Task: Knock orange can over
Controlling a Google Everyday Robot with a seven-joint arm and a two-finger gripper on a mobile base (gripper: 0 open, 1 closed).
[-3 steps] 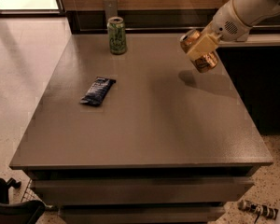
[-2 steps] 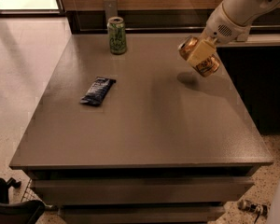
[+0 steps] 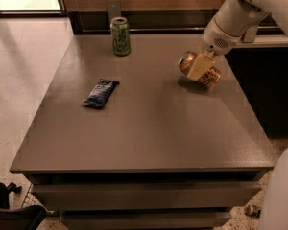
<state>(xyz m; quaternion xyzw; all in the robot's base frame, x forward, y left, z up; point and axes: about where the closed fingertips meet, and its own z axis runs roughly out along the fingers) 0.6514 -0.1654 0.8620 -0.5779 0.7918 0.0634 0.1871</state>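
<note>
The orange can [image 3: 209, 74] is copper-orange with a silver top. It is held tilted in my gripper over the right of the grey table [image 3: 149, 123], its top pointing left toward the table's middle. My gripper [image 3: 199, 66] comes down from the upper right on the white arm [image 3: 235, 20]. Its pale fingers [image 3: 198, 65] are across the middle of the can, in front of it. The can sits at or just above the table surface over its shadow.
A green-and-white patterned can [image 3: 120, 36] stands upright at the back of the table. A dark snack packet [image 3: 101, 93] lies flat at the left middle. A wooden wall and dark counter run behind. Light floor lies to the left.
The gripper and the tipped orange can have moved a little left and down toward the table surface. The green can and packet have not moved.
</note>
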